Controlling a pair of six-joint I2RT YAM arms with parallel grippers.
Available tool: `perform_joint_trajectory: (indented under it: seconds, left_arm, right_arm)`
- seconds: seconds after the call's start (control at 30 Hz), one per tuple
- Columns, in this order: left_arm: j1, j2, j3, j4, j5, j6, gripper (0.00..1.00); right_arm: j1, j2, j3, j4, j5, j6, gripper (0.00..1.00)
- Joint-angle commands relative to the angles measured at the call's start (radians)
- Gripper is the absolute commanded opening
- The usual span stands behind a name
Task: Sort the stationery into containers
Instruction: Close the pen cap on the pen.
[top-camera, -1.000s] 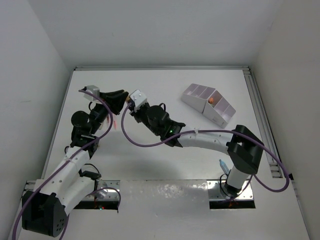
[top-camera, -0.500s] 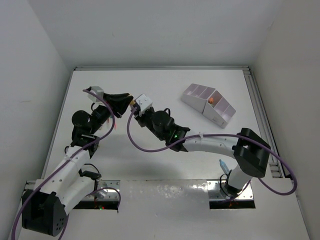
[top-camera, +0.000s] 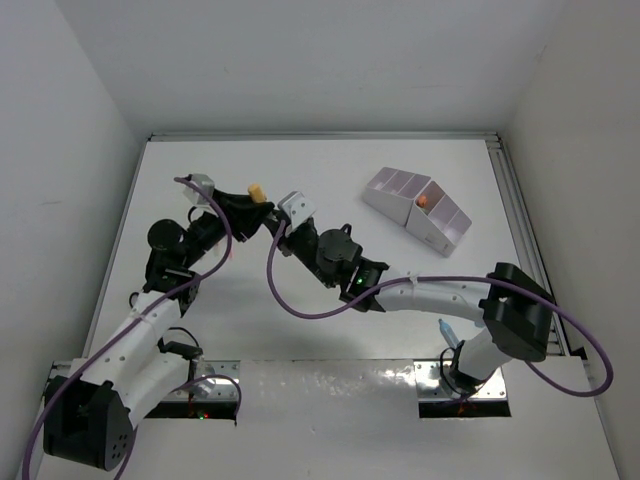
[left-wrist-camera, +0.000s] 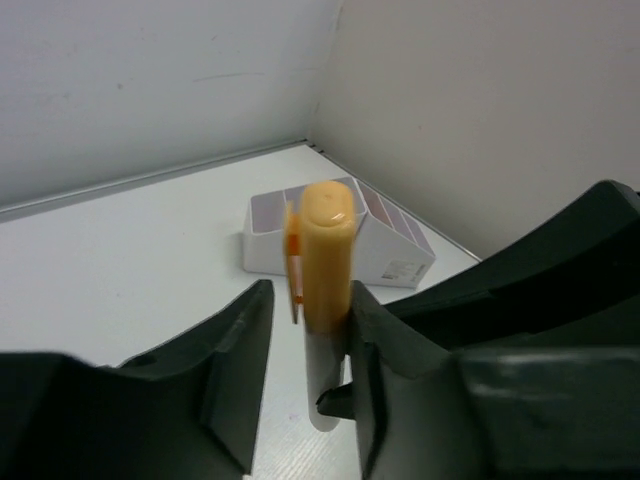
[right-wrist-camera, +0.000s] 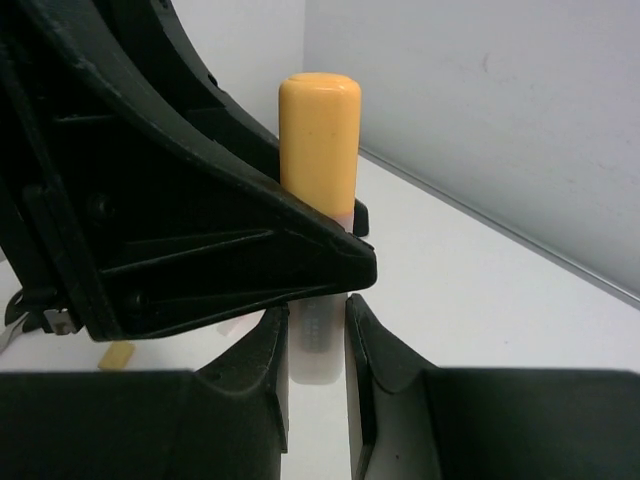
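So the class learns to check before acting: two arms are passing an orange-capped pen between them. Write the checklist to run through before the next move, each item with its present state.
1. Jaws of the right gripper closed on the orange-capped pen: ok, both sides press its clear barrel.
2. Jaws of the left gripper clear of the pen: not ok, a gap shows on one side but the other jaw touches it.
3. Pen upright: ok.
4. Room in the white organiser: ok, only one small orange item shows inside.
5. Grip firm enough to carry: cannot tell.
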Motion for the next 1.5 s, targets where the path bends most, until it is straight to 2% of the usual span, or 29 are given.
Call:
perform_joint_trajectory:
  seconds: [0.0, 0.03, 0.1, 0.13, 0.33, 0.37, 0.4, 0.43, 0.5, 0.53, 0.63, 0.73, 0.83, 0.87, 0.93, 0.97, 1.0, 1.03, 1.07, 1.13, 1.2, 1.33, 1.47]
  left_arm:
    - [-0.022, 0.015, -0.025, -0.120, 0.107, 0.004, 0.30]
    - [-0.024, 0.012, -0.026, -0.120, 0.107, 0.002, 0.21]
    - [-0.024, 0.012, -0.026, -0.119, 0.109, 0.001, 0.12]
    - [-0.024, 0.012, -0.028, -0.119, 0.109, 0.001, 0.02]
    - [-0.024, 0.006, -0.028, -0.117, 0.084, 0.002, 0.00]
    - [-0.024, 0.006, -0.026, -0.117, 0.084, 0.002, 0.00]
    - [-0.022, 0.008, -0.026, -0.116, 0.086, 0.004, 0.00]
    - [-0.022, 0.006, -0.028, -0.117, 0.084, 0.005, 0.00]
    - [-0.022, 0.006, -0.025, -0.117, 0.086, 0.005, 0.00]
    - [-0.022, 0.005, -0.026, -0.117, 0.086, 0.010, 0.00]
    - [-0.024, 0.005, -0.022, -0.117, 0.103, 0.030, 0.00]
    - [-0.022, 0.005, -0.020, -0.109, 0.155, 0.054, 0.00]
    - [-0.022, 0.006, -0.023, -0.073, 0.236, 0.059, 0.00]
    - [-0.022, 0.008, -0.023, -0.059, 0.288, 0.057, 0.00]
    - [-0.022, 0.009, -0.017, -0.011, 0.332, 0.051, 0.00]
    - [-0.022, 0.011, -0.012, 0.012, 0.358, 0.042, 0.00]
    - [-0.024, 0.011, -0.003, 0.019, 0.369, 0.041, 0.00]
    - [-0.022, 0.012, 0.001, 0.026, 0.377, 0.037, 0.00]
    - [-0.022, 0.015, 0.010, 0.044, 0.392, 0.027, 0.00]
    - [-0.024, 0.017, 0.021, 0.055, 0.406, 0.015, 0.00]
    - [-0.025, 0.015, 0.035, 0.058, 0.420, -0.005, 0.00]
    - [-0.030, 0.006, 0.049, 0.056, 0.429, -0.031, 0.00]
    - [-0.030, 0.000, 0.055, 0.069, 0.426, -0.058, 0.00]
  right_arm:
    - [0.020, -0.089, 0.043, 0.319, -0.027, 0.014, 0.00]
    - [0.020, -0.090, 0.037, 0.331, -0.024, 0.017, 0.00]
    - [0.020, -0.094, 0.037, 0.337, -0.026, 0.024, 0.00]
    - [0.020, -0.095, 0.037, 0.337, -0.030, 0.027, 0.00]
    - [0.026, -0.107, 0.005, 0.322, -0.082, 0.029, 0.00]
    - [0.024, -0.115, -0.003, 0.307, -0.091, 0.027, 0.04]
    - [0.024, -0.132, -0.005, 0.278, -0.107, 0.024, 0.13]
    - [0.024, -0.144, -0.002, 0.191, -0.122, 0.020, 0.32]
    - [0.024, -0.169, 0.011, 0.076, -0.179, 0.009, 0.49]
    - [0.024, -0.198, 0.020, -0.066, -0.211, -0.035, 0.59]
    - [0.015, -0.274, 0.041, -0.329, -0.220, -0.058, 0.68]
    - [-0.012, -0.371, 0.038, -0.515, -0.259, -0.055, 0.71]
    - [-0.069, -0.435, 0.063, -0.710, -0.409, -0.043, 0.68]
    - [-0.085, -0.446, 0.072, -0.750, -0.423, -0.031, 0.57]
    - [-0.126, -0.466, 0.071, -0.816, -0.538, -0.025, 0.42]
    - [-0.141, -0.469, 0.061, -0.828, -0.567, -0.023, 0.26]
    - [-0.167, -0.472, 0.051, -0.819, -0.603, -0.013, 0.19]
    - [-0.181, -0.472, 0.037, -0.798, -0.625, -0.008, 0.17]
    - [-0.197, -0.466, 0.003, -0.734, -0.651, 0.044, 0.24]
    - [-0.235, -0.445, -0.020, -0.648, -0.731, 0.090, 0.43]
    - [-0.263, -0.399, -0.029, -0.557, -0.804, 0.139, 0.56]
    - [-0.289, -0.313, -0.008, -0.467, -0.914, 0.204, 0.60]
    - [-0.284, -0.238, 0.008, -0.415, -0.957, 0.234, 0.61]
